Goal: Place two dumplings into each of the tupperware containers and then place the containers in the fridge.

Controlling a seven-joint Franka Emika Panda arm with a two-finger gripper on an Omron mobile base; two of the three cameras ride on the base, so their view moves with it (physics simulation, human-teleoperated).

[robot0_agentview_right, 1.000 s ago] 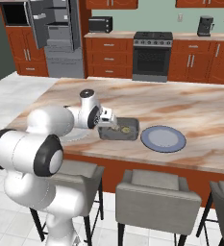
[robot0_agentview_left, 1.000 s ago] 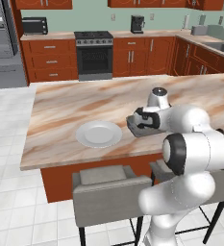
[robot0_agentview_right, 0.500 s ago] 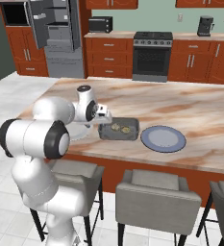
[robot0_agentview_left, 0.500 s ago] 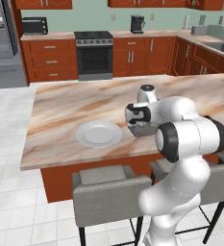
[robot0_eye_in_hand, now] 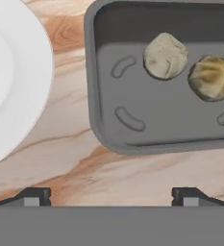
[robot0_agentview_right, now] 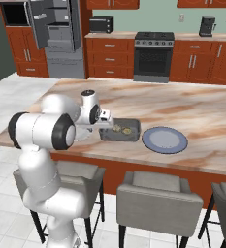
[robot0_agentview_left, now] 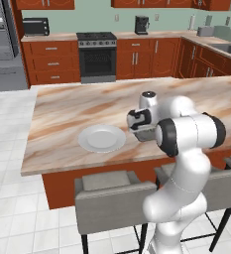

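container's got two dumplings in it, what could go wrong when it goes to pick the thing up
1. The tupperware container has a thin flared rim; the open gripper could slip off it or tilt it.
2. The two dumplings lie loose near the middle, so a tilt may roll them out.
3. A plate lies close beside the container's wall; a finger coming down on that side might nudge it.

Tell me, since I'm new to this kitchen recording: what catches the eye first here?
The white arm bends low over the marble island, its open gripper at the near-left end of a grey tupperware container that holds two dumplings side by side. A round plate lies on the counter just beside the container. Far back on the left, the fridge stands with its door open.
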